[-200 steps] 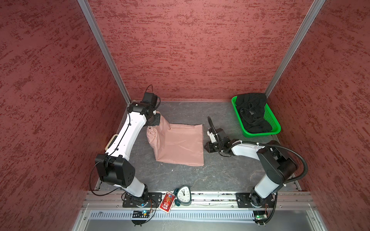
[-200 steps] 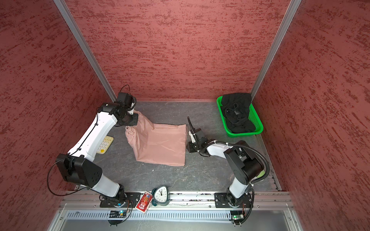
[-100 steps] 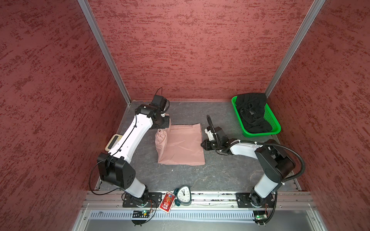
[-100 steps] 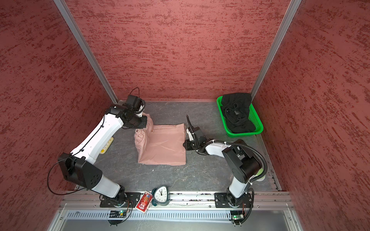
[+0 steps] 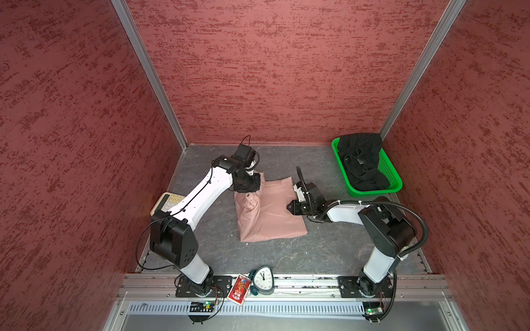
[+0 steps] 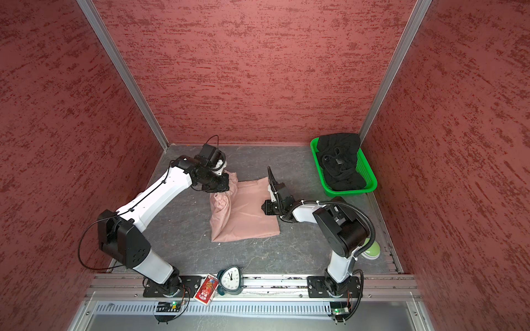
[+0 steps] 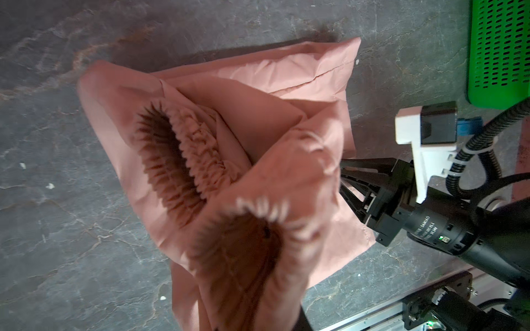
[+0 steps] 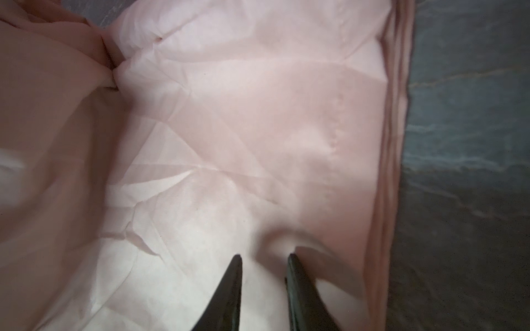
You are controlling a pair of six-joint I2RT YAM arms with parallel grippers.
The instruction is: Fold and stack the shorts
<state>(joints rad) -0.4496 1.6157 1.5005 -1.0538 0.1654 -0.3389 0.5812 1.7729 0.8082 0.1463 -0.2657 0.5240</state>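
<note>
On the left edge of the table, you have a cream keypad-like slab lying partly under the left arm. Toward the middle, your left gripper hangs over the back-left corner of the pink shorts. Its jaws are closed on the gathered waistband, and the cloth rises in a bunch from the table up to them. The left wrist view shows the ruffled waistband gaping open; the part nearest the lens is blurred. The rest of the pink shorts lies flat at the centre of the table, a rough rectangle in both top views. Directly in front, on the front rail, stand a small clock and a red card pack. On the right edge of the pink cloth, your right gripper lies low, pointing left. In the right wrist view its fingertips press on the cloth just inside the hem. The jaws stand apart, not clamped as far as that view shows. At the back-right corner, the green basket holds the black shorts, crumpled, draped over its far rim, well apart from the pink pair.
</note>
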